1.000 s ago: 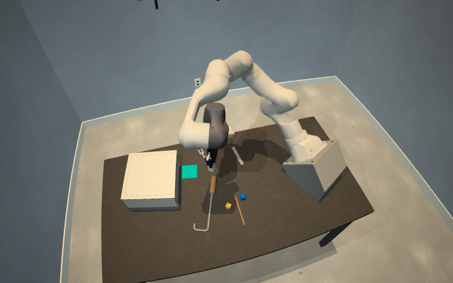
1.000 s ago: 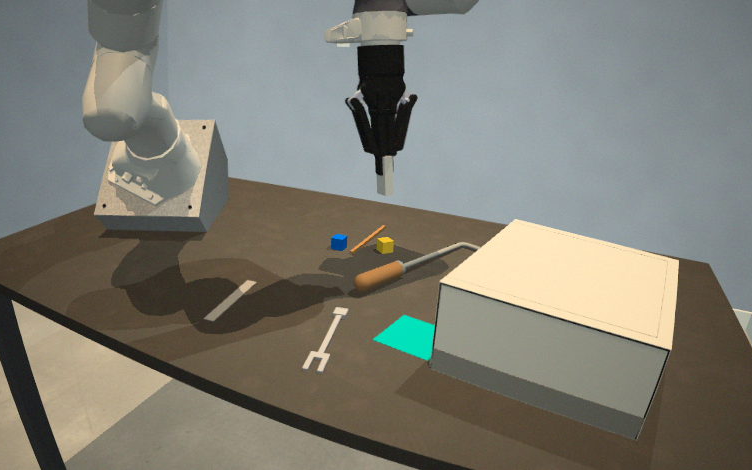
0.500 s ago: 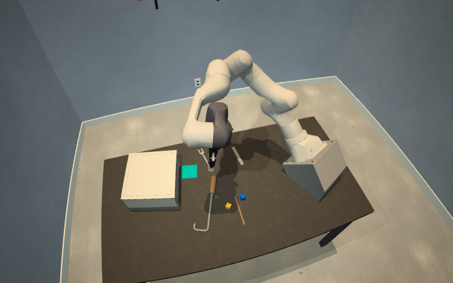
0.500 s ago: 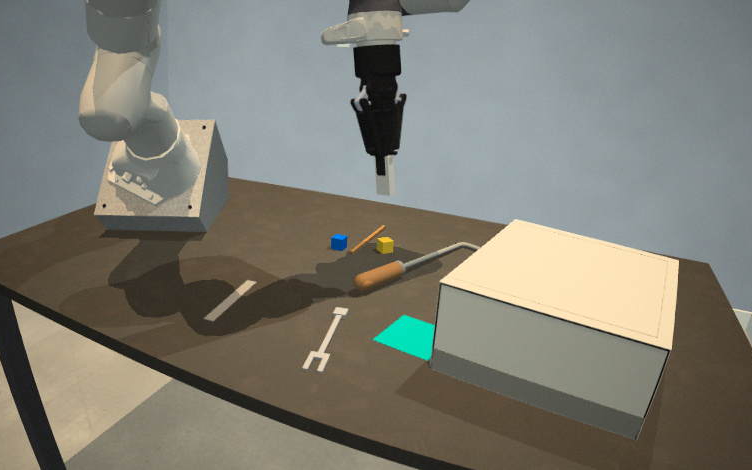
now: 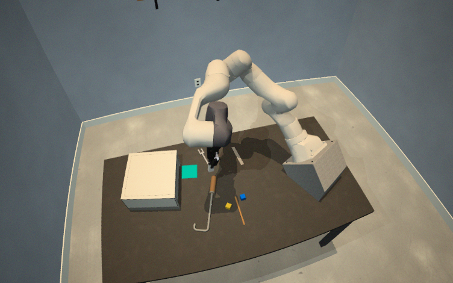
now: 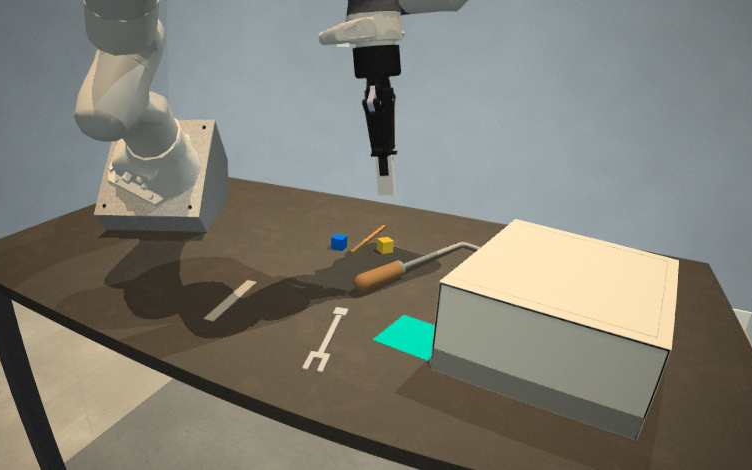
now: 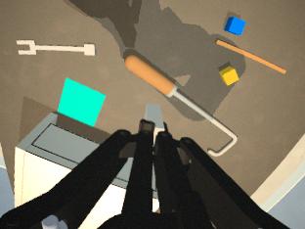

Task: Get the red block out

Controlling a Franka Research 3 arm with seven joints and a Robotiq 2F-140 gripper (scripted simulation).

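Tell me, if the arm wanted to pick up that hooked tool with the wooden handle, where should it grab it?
Probably by the wooden handle, coming straight down from above. The hook tool lies flat on the table, and the handle is its thickest part, with bare table on both sides for the fingers. The gripper hangs shut above it and would need to open first.

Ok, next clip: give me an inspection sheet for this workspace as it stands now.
Surface: dark brown table, shadowed under the arm.
Job's things: cabinet beside the teal square; red block not visible in any view.
Clutter: hook tool with wooden handle, forked white tool, flat grey strip, orange stick, blue cube, yellow cube.
Grippers: gripper shut, empty, raised above the table.
Cables: nothing seen.
Surroundings: blue walls, wall outlet, grey floor, arm pedestal.
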